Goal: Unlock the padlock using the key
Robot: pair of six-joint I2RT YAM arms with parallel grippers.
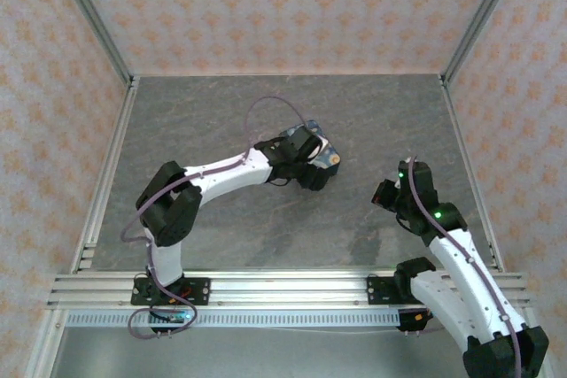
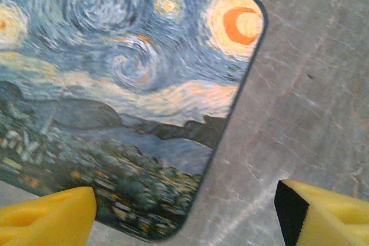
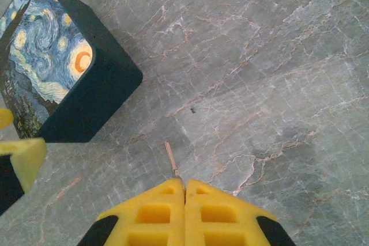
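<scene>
A thin silvery key (image 3: pixel 170 157) sticks out forward from the tips of my right gripper (image 3: pixel 184 190), which is shut on it well above the grey table. That gripper (image 1: pixel 386 194) hangs right of the starry-night tin (image 1: pixel 330 155), apart from it. My left gripper (image 2: pixel 184 211) stands open over the tin's painted lid (image 2: pixel 115 84), one yellow finger (image 2: pixel 52 214) over the lid's corner and the other finger (image 2: pixel 323 214) over bare table. The padlock is hidden from view.
The grey marbled tabletop (image 1: pixel 221 112) is fenced by aluminium rails (image 1: pixel 106 165) and patterned walls. In the right wrist view the tin (image 3: pixel 63 73) lies at upper left, with a finger of the left gripper (image 3: pixel 17 162) at the left edge.
</scene>
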